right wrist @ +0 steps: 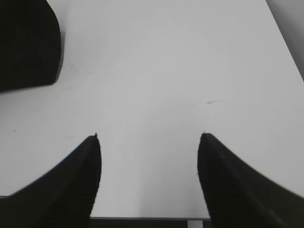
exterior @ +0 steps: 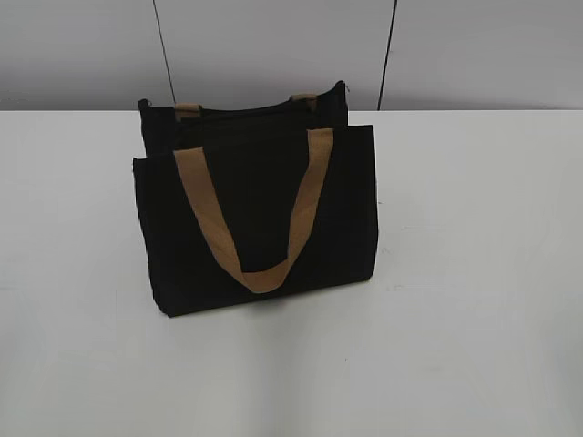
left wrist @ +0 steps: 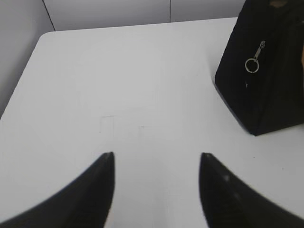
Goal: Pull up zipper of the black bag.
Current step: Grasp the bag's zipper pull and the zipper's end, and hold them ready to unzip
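Note:
The black bag (exterior: 260, 214) stands upright in the middle of the white table, its tan handle (exterior: 255, 218) hanging down the front. The zipper runs along its top edge (exterior: 264, 109). In the left wrist view the bag's end panel (left wrist: 266, 80) shows at the right, with the silvery pull tab and ring (left wrist: 254, 59) hanging on it. My left gripper (left wrist: 156, 154) is open and empty over bare table, left of the bag. My right gripper (right wrist: 149, 135) is open and empty near the table's front edge; a bag corner (right wrist: 28, 42) shows at its upper left. Neither gripper shows in the exterior view.
The white table (exterior: 474, 273) spreads on both sides of the bag. A grey panelled wall (exterior: 273, 45) stands behind it. The table's left corner (left wrist: 45, 38) and its near edge (right wrist: 152, 218) show in the wrist views.

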Action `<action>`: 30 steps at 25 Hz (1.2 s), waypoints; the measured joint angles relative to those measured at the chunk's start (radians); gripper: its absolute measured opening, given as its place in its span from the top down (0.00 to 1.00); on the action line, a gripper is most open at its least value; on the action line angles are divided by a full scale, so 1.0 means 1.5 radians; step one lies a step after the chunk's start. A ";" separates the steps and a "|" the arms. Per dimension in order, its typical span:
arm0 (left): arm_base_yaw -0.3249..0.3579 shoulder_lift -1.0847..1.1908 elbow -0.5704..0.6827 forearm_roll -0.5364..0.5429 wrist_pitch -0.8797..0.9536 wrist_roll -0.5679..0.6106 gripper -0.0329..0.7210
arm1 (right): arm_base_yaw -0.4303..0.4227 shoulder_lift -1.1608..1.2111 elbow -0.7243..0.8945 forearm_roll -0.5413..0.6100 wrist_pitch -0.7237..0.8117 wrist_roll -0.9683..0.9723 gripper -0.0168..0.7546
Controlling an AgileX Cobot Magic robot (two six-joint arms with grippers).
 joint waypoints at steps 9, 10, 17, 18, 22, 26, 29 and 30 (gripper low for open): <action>0.000 0.000 -0.003 0.003 -0.009 0.008 0.11 | 0.000 0.000 0.000 -0.001 -0.001 0.000 0.34; 0.000 0.000 -0.007 0.007 -0.030 0.008 0.13 | 0.000 0.000 0.000 -0.001 -0.001 0.000 0.34; 0.000 0.099 -0.024 0.040 -0.373 0.008 0.18 | 0.000 0.000 0.000 -0.001 -0.001 0.000 0.34; 0.000 0.134 -0.024 0.043 -0.422 0.008 0.18 | 0.000 0.000 0.000 -0.001 -0.001 0.000 0.34; 0.000 0.277 -0.022 0.049 -0.612 0.008 0.18 | 0.000 0.000 0.000 -0.001 -0.001 0.000 0.34; 0.000 0.426 0.029 0.082 -0.880 0.000 0.18 | 0.000 0.000 0.000 -0.001 -0.001 0.000 0.34; 0.000 0.538 0.098 0.101 -1.097 -0.018 0.18 | 0.000 0.000 0.000 -0.001 -0.001 0.000 0.34; 0.000 0.590 0.115 0.103 -1.149 -0.028 0.18 | 0.000 0.000 0.000 -0.001 -0.001 0.000 0.34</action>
